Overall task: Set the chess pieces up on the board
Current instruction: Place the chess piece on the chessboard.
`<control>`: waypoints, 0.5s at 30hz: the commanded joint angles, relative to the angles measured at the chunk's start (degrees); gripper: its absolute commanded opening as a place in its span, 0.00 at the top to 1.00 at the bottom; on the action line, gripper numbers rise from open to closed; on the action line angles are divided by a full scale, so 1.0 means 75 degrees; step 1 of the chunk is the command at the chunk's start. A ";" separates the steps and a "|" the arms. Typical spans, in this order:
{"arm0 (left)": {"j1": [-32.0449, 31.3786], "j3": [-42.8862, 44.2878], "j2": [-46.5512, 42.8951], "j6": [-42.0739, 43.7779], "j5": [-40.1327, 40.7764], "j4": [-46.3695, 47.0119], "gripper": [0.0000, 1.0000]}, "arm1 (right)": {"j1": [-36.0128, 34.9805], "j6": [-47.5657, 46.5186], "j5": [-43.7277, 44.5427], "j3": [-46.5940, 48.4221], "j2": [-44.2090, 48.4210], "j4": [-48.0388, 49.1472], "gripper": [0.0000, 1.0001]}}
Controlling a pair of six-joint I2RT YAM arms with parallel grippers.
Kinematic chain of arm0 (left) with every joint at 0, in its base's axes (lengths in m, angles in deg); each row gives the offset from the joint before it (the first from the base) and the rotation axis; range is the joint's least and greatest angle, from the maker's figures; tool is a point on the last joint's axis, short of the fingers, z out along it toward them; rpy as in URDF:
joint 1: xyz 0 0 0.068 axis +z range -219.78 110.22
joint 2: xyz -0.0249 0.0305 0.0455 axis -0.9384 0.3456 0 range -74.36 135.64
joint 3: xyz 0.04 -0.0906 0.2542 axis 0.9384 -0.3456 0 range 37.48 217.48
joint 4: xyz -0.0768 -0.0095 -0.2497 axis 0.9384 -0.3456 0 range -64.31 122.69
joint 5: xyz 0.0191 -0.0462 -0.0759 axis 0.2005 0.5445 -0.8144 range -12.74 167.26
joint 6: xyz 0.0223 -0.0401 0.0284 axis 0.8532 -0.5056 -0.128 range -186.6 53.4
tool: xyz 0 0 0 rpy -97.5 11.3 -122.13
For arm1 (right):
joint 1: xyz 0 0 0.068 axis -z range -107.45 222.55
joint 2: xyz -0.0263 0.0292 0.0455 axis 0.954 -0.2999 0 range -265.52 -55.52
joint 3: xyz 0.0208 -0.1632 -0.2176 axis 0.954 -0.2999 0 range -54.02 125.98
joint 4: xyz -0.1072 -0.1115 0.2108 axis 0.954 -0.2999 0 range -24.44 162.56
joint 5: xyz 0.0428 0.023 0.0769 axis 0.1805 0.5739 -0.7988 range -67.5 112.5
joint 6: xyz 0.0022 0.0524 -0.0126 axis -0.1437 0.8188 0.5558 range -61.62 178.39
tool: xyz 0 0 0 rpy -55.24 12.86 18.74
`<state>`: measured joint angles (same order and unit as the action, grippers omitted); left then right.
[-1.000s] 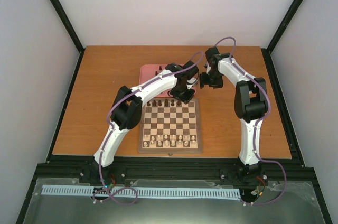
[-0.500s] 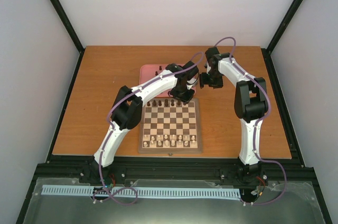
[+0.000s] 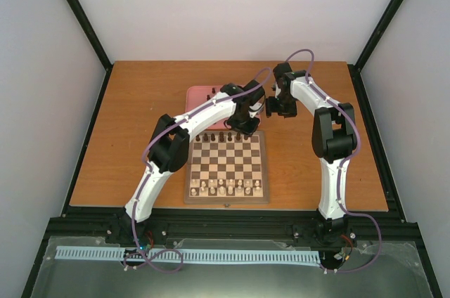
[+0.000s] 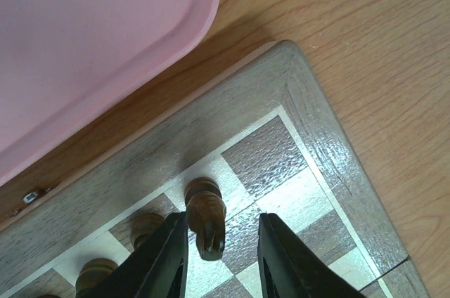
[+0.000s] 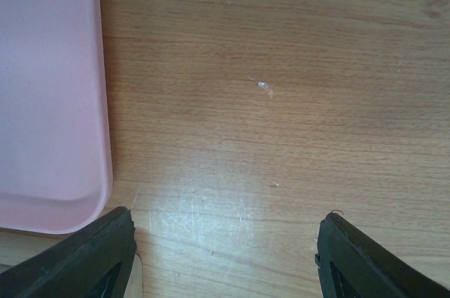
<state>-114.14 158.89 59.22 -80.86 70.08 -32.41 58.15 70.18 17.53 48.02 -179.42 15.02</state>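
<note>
The board (image 3: 264,171) lies at the table's near edge. A row of dark chess pieces (image 3: 221,136) stands along its far side, and pale ones (image 3: 228,185) stand along the near side. My left gripper (image 3: 244,128) hovers over the far right corner of the board (image 4: 316,122). In the left wrist view its jaws (image 4: 223,242) stand open around a dark brown piece (image 4: 205,217) that rests on a square. The piece is close to the left finger, with a clear gap to the right one. Two more dark pieces (image 4: 148,226) stand to its left. My right gripper (image 5: 225,242) is open over bare wood, holding nothing.
A pink tray (image 3: 200,98) lies just beyond the board's far edge, its rounded corner (image 4: 91,45) close to the left gripper. Its side edge (image 5: 49,101) is left of the right gripper (image 3: 271,108). Black frame rails border the table.
The left jaws have widened away from the dark piece, which now stands on the board by itself. The right arm has not moved.
</note>
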 commanded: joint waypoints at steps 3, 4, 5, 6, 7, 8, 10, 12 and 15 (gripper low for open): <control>-0.0083 0.0448 0.0099 0.0172 -0.0143 -0.0027 0.69 | 0.0034 -0.0046 0.0054 0.0027 0.0222 0.0042 0.29; -0.0085 0.0484 0.0090 0.0180 -0.0144 -0.0036 0.69 | 0.0040 -0.0047 0.0054 0.0039 0.0219 0.0038 0.29; -0.0085 0.0529 0.0079 0.0176 -0.0128 -0.0057 0.69 | 0.0041 -0.0049 0.0054 0.0048 0.0219 0.0032 0.29; -0.0086 0.0570 0.0067 0.0158 -0.0110 -0.0082 0.69 | 0.0036 -0.0049 0.0068 0.0053 0.0225 0.0021 0.29; -0.0086 0.0611 0.0041 0.0140 -0.0080 -0.0088 0.67 | 0.0034 -0.0049 0.0066 0.0057 0.0230 0.0023 0.29; -0.0086 0.0646 0.0022 0.0114 -0.0040 -0.0089 0.66 | 0.0038 -0.0049 0.0067 0.0054 0.0230 0.0020 0.29; -0.0086 0.0734 -0.0015 0.0060 -0.0016 -0.0064 0.64 | 0.0043 -0.0048 0.0065 0.0054 0.0225 0.0022 0.29; -0.0073 0.0854 -0.0013 -0.0015 0.0017 -0.0072 0.61 | 0.0044 -0.0043 0.0066 0.0051 0.0219 0.0020 0.29; 0.0034 0.0987 0.0007 -0.0225 0.0087 -0.0094 0.59 | 0.0043 -0.0037 0.0054 0.0037 0.0219 0.0027 0.29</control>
<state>-114.16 162.87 59.20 -81.06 69.99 -32.70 58.15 70.16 17.53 48.02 -179.42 15.02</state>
